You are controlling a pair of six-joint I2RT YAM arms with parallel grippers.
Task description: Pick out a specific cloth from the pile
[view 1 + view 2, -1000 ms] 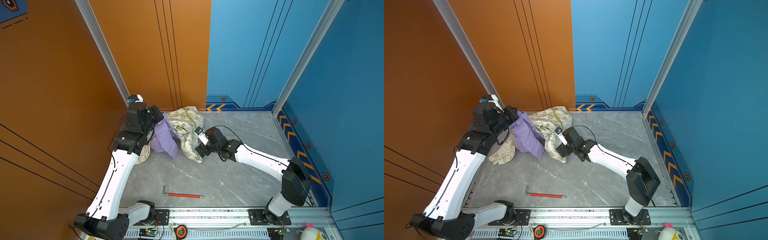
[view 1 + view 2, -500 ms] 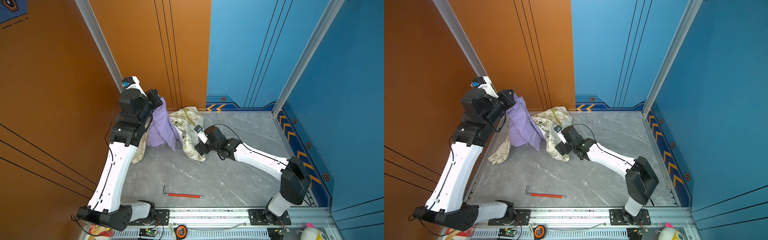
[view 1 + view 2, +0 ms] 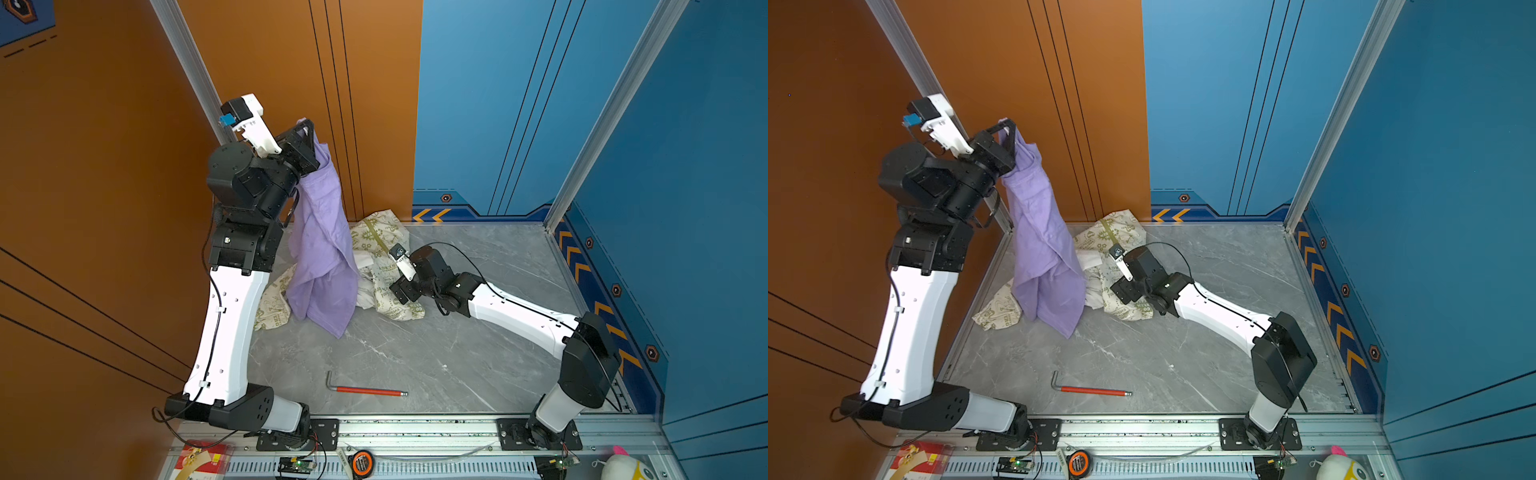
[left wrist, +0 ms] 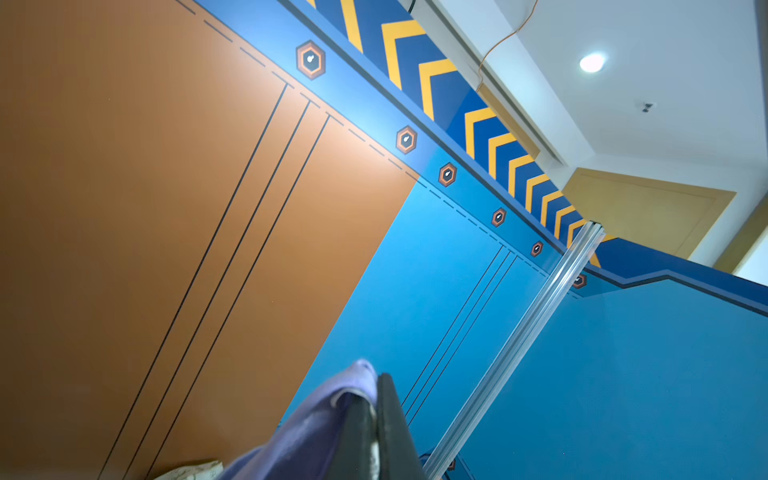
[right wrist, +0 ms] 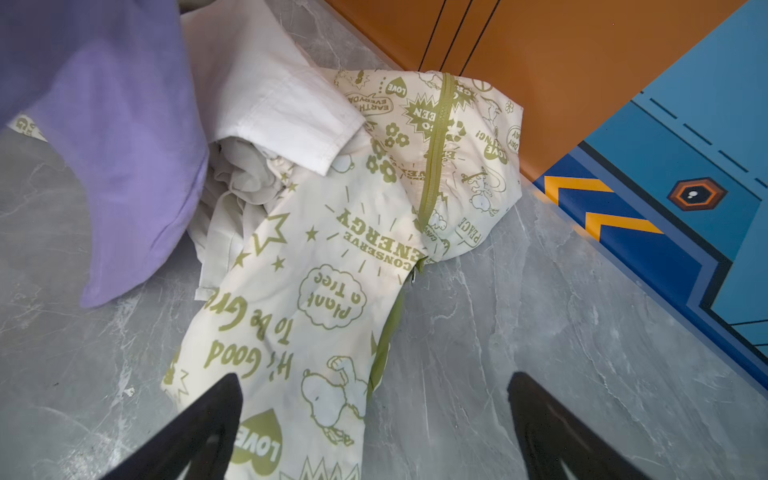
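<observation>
In the upper left of both top views, the left gripper (image 3: 306,124) is pinching the top edge of the soft light-purple cloth (image 3: 322,257), jaws closed tight on the fabric. The cloth is hanging down before the orange wall, its lower end overlapping the pile (image 3: 384,266) of cream olive-printed and white garments at centre frame. The right gripper (image 3: 402,291) is sitting low at the pile's right edge, jaws spread wide, gripping nothing.
</observation>
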